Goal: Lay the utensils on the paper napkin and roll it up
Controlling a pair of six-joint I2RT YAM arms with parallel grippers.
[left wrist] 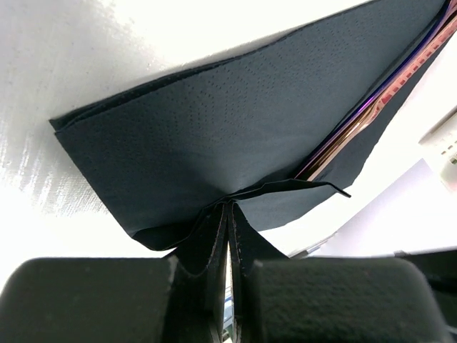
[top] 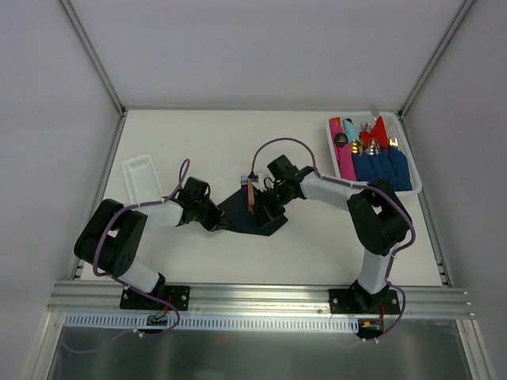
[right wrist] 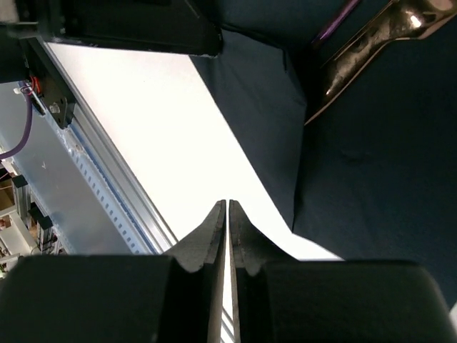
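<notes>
The near-black paper napkin (top: 255, 215) lies mid-table, partly folded over the copper-coloured utensils (top: 250, 195). In the left wrist view the paper napkin (left wrist: 214, 136) is doubled over, and a strip of the pinkish copper utensils (left wrist: 360, 121) shows along its right side. My left gripper (left wrist: 228, 206) is shut on the napkin's near edge, at the sheet's left corner (top: 219, 224). My right gripper (right wrist: 227, 206) is shut and holds nothing. It hovers over bare table just off the napkin (right wrist: 357, 157), with a copper utensil handle (right wrist: 364, 43) ahead of it.
A white tray (top: 413, 188) at the back right holds blue, pink and red rolled napkins with utensils. A small white ribbed tray (top: 142, 176) sits at the left. An aluminium rail (top: 253, 297) runs along the near edge. The small white labelled item (top: 245, 180) by the napkin is the camera on my right gripper.
</notes>
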